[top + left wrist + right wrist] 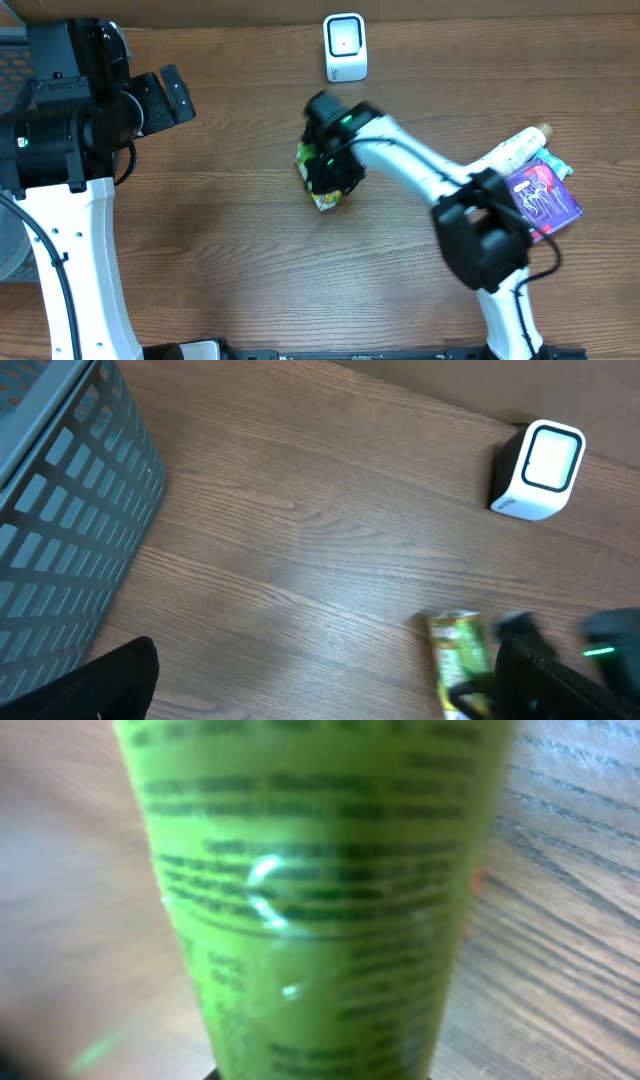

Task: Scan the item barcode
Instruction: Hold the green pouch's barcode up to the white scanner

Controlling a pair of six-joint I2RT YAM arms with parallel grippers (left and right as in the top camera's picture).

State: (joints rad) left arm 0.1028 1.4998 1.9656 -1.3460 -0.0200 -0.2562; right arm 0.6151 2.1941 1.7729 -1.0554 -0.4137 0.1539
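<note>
- The wooden table (pixel 230 250) carried a white scanner (pixel 345 47) near its far edge.
- The green packet (pixel 320 870) sat mid-table beneath the right gripper (pixel 330 175), whose jaws were closed on it.
- The left gripper (pixel 165 95) stood open and empty.
- The packet print was blurred.

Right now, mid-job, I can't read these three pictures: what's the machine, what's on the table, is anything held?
Two robot arms work over a wooden table. One picture looks straight down; the others come from a camera on each wrist. The right gripper is on a green packet, which fills its wrist view; its jaws are closed on the packet. The left gripper is open and empty, a grey basket in its view. A white scanner stands at the far edge; a purple packet and a tube lie to the right.
</note>
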